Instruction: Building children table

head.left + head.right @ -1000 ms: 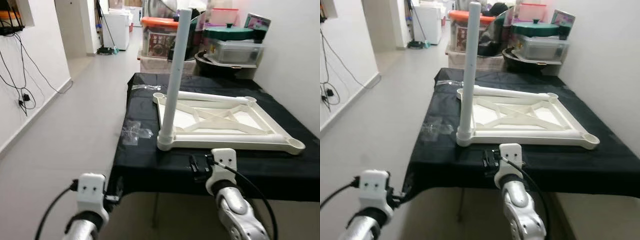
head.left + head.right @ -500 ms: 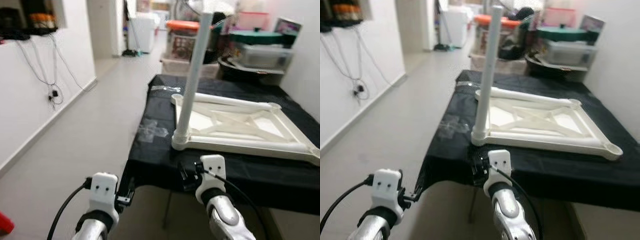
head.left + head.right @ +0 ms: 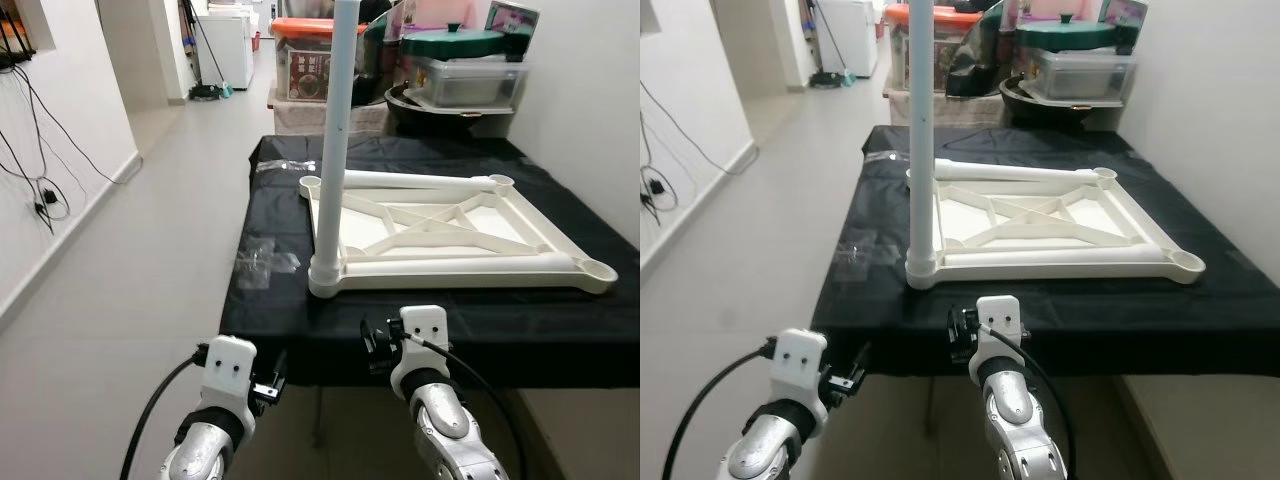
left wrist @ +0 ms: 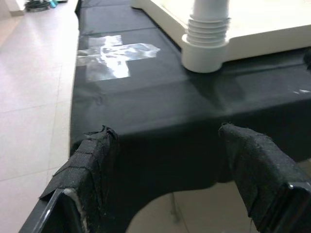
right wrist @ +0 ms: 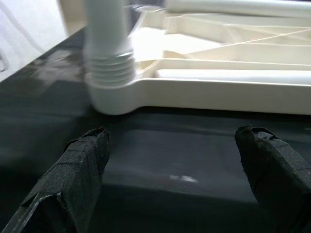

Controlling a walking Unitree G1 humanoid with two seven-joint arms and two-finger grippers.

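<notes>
An upturned white tabletop (image 3: pixel 450 235) lies on a black-draped bench (image 3: pixel 270 300), one leg (image 3: pixel 335 130) standing upright in its near left corner socket while the other three sockets sit bare. Both end effectors, left (image 4: pixel 165 179) and right (image 5: pixel 180 170), hover at the bench's front edge with fingers apart, holding nothing. The next leg should likely be seated straight and twisted home squarely, without jarring the fitted one.
</notes>
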